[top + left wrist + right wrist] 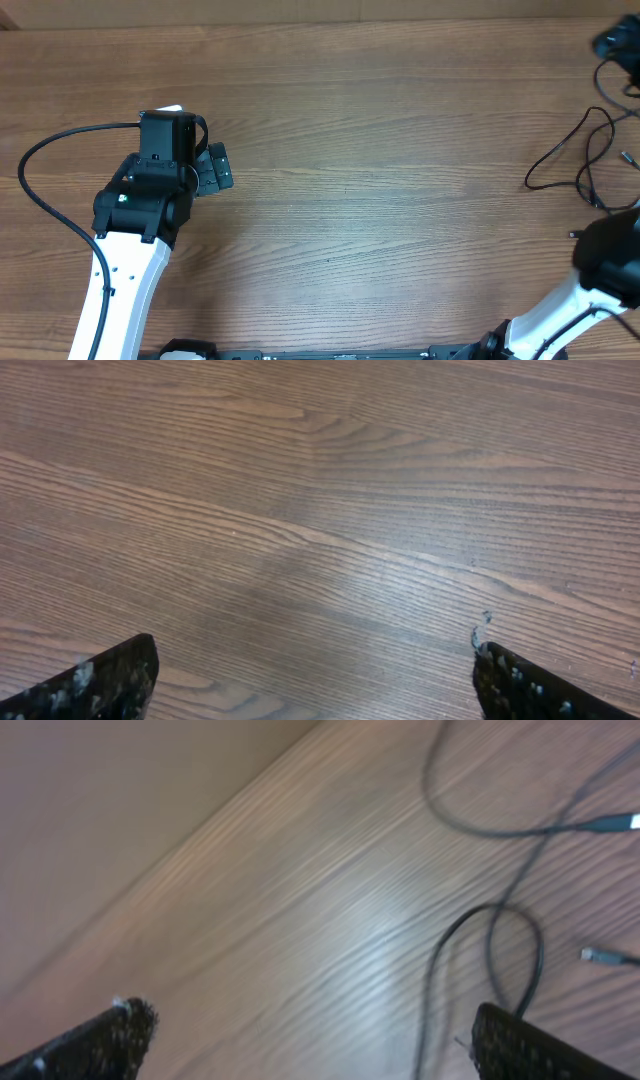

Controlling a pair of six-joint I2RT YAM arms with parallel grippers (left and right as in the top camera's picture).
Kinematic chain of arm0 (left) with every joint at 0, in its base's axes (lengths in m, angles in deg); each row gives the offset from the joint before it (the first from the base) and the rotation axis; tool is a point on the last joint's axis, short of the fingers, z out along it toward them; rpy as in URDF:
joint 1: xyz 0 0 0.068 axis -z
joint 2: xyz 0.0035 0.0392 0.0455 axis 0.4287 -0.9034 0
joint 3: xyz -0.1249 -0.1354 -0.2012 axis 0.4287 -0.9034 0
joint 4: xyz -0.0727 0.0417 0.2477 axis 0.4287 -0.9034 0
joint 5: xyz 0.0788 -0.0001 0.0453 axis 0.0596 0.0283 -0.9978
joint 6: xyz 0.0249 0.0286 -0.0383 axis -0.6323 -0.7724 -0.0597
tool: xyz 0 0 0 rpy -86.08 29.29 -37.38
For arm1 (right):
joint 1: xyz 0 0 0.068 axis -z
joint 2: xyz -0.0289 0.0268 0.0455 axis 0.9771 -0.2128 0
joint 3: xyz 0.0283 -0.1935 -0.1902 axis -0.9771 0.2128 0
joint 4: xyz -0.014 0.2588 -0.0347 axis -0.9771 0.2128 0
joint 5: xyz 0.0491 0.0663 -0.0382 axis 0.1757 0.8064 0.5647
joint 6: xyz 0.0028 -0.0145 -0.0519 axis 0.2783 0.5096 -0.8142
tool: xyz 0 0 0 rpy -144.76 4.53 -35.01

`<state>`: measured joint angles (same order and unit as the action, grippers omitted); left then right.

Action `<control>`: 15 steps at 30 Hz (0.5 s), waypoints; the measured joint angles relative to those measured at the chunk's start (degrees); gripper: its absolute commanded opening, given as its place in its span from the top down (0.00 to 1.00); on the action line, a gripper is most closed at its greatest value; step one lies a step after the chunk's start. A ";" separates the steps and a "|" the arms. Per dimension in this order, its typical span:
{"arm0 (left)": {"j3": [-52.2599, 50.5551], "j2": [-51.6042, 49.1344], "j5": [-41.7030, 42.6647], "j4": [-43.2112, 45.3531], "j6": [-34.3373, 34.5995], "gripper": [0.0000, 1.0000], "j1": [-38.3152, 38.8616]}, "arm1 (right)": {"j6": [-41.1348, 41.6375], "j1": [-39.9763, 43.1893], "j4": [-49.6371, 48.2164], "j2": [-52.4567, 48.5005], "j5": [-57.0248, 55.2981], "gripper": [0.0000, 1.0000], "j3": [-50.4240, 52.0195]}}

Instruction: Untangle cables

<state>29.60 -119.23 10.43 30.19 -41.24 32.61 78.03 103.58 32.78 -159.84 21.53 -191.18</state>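
The cables (586,163) are thin black cords lying in loose crossed loops at the table's right edge. They also show in the right wrist view (497,908), with a silvery plug (612,822) and a second small plug (597,956). My right gripper (310,1040) is open and empty above the table, with the loops just beyond its right finger. In the overhead view its fingers are a dark blur at the far right corner. My left gripper (215,168) is open and empty over bare wood at the left (315,680), far from the cables.
My right gripper is at the far right corner, with the cords running toward it. The left arm's thick black wire (40,160) arcs over the table's left side. The wooden table (380,180) spans the view.
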 measured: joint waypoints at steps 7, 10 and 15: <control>0.00 0.00 0.00 -0.02 0.00 0.00 0.00 | -1.84 -12.87 8.04 8.33 -3.43 0.00 -0.11; 0.00 0.00 0.00 -0.02 -0.02 0.00 0.00 | -2.08 -16.98 12.22 9.62 -4.04 0.00 -0.15; 0.00 0.00 0.00 -0.02 -0.02 0.00 0.00 | -2.21 -22.38 18.82 9.75 -4.63 0.00 -0.13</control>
<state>29.60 -119.23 10.43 30.17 -41.26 32.61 75.83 81.20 51.60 -150.09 16.89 -191.31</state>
